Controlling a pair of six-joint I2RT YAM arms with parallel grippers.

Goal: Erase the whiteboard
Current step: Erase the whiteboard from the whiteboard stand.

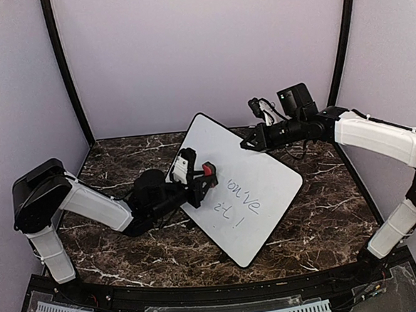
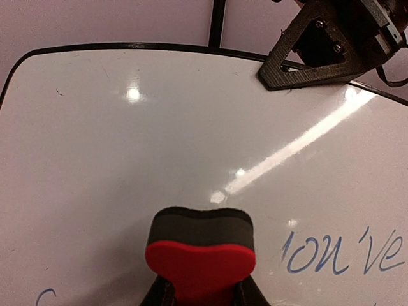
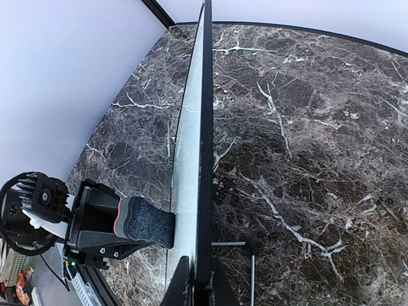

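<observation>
Top external view: whiteboard [image 1: 257, 195] sitting tilted over the marble worktop [image 1: 327, 219], one arm on each side of it
Right jaws are clenched on the board's far rim, holding that end up, near end low by the worktop. Left jaws are grasping a red eraser [image 1: 208, 169], felt side pressed on the board's face just beside the blue writing ("you've", "it!"). Upper half of the board is blank

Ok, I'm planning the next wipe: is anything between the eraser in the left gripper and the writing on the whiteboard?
Nothing visible. The eraser, held in the left gripper, appears to sit against the whiteboard, with only bare board between it and the writing. The right gripper clamps the board's far edge, clear of the words.
</observation>
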